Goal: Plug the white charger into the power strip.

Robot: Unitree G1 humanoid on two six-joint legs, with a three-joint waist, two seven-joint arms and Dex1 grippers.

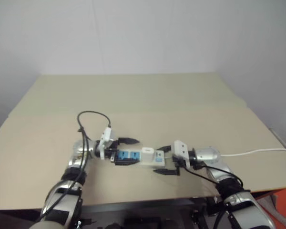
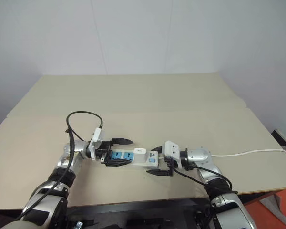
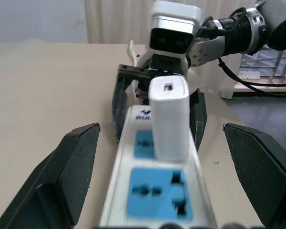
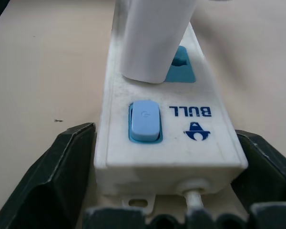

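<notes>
The white charger (image 1: 148, 151) stands upright in the socket of the power strip (image 1: 138, 157) nearest the switch end, so the plugging looks done; what remains at risk is the withdrawal.

From the head camera, the strip lies on the table (image 1: 133, 95) directly between the two grippers. The left gripper (image 1: 126, 151) has its fingers splayed to either side of the strip's far end, and the right gripper (image 1: 167, 160) straddles the cord end. If either arm pulls away crookedly, a finger could catch the strip's edge and drag or twist it, possibly levering the charger loose. The thin white cord (image 1: 257, 152) runs off beside the right arm and could snag it.

In the left wrist view, the two black fingers (image 3: 69, 167) are spread wide, well clear of the strip on both sides, gripping nothing; the charger sits straight ahead between them, with an open blue socket nearer the camera.

In the right wrist view, the blue switch (image 4: 144, 120) lies just ahead of the gripper, the charger beyond it. The fingers (image 4: 52, 176) stand apart, flanking the strip's end; whether they touch or grip its sides I cannot quite tell.
</notes>
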